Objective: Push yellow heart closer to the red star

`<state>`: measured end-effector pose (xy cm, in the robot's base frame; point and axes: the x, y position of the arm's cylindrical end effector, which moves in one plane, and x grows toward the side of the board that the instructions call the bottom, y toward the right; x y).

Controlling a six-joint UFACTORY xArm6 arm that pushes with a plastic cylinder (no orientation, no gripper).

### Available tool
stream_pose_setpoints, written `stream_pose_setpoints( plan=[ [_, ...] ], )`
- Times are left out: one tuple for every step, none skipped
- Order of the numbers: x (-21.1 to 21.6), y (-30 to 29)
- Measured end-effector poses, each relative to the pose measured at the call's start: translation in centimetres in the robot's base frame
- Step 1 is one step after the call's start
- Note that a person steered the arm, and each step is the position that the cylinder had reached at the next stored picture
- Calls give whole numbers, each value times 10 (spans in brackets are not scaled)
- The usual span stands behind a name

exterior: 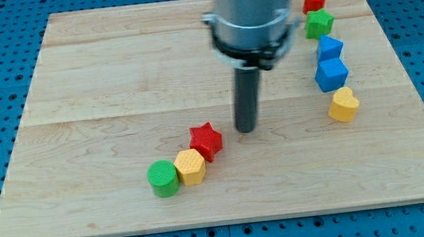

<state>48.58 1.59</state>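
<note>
The yellow heart point(343, 105) lies at the view's right, at the lower end of a column of blocks. The red star point(206, 141) lies near the board's middle, below centre. My tip point(246, 129) is on the board just right of the red star, a small gap apart, and well left of the yellow heart. The arm's grey body point(252, 8) hangs above it.
A yellow hexagon point(190, 167) touches the red star's lower left, and a green cylinder point(163, 178) sits left of that. Above the heart stand two blue blocks point(331, 73) point(330, 47), a green star point(318, 23) and a red cylinder point(313, 0). The wooden board point(77, 109) lies on a blue pegboard.
</note>
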Motion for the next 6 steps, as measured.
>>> stream_pose_setpoints(
  plan=[
    [1,-23],
    [32,59],
    [36,182],
    [15,250],
    [-19,166],
    [-21,13]
  ],
)
